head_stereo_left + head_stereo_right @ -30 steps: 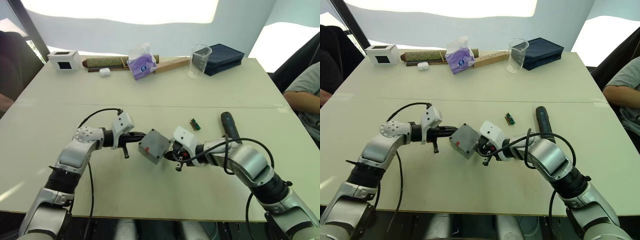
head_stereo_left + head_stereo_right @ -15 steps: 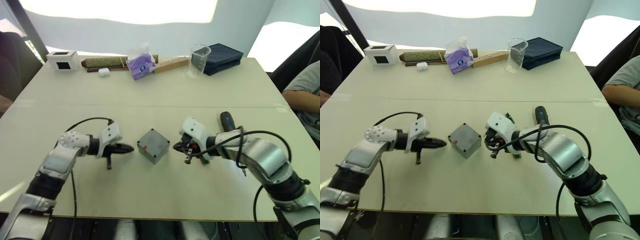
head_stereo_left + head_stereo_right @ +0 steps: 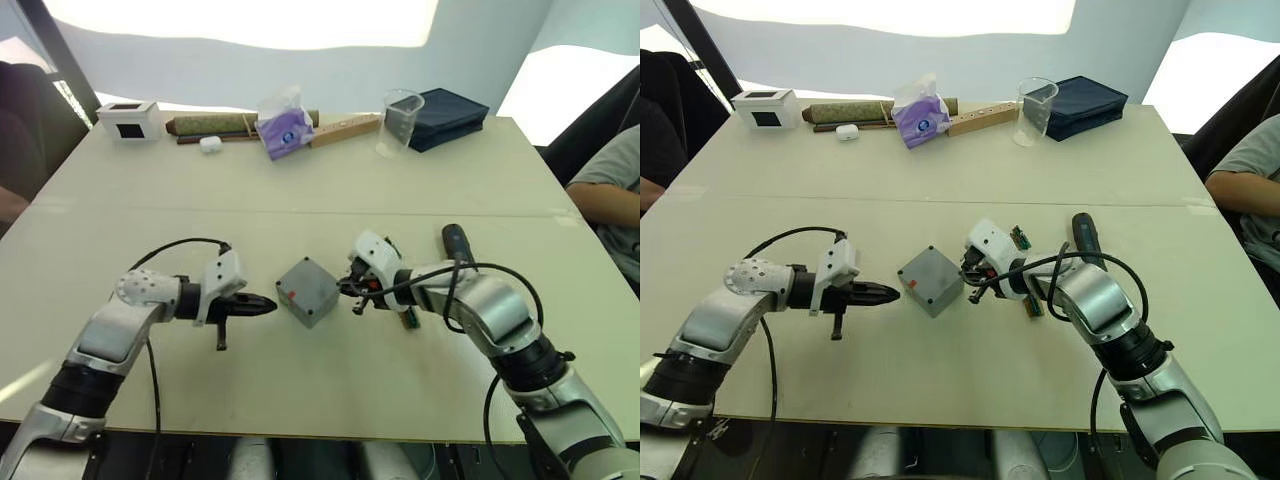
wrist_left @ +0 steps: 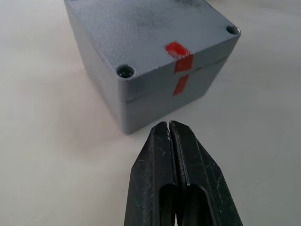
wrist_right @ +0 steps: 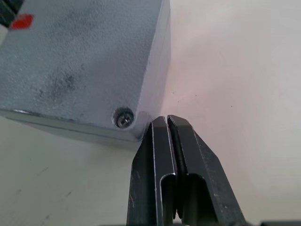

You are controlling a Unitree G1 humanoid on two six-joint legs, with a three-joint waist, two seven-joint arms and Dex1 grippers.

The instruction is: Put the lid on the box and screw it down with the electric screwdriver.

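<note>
The box sits on the surface right between the two hands, w/ the lid already on top. You can see the seam running round under it in the left wrist view, plus a red mark that crosses from lid onto the box wall. Corner screw holes are visible; one in the right wrist view has a screw head in it, can't tell abt the others.

Left hand is closed, fingers pressed together, holding nothing, tip pointing at the box's red-marked side but not touching, small gap between them. Right hand is also closed and empty, tip just beside a box corner on the opposite side, prob touching or nearly, can't tell for sure.

The electric screwdriver lies flat on the surface beyond the right forearm, nobody gripping it. A small green bit lies near the right wrist.

Along the far edge: white box w/ black window, purple tissue pack, clear cup, dark blue case. A person's arm is at the right side.
</note>
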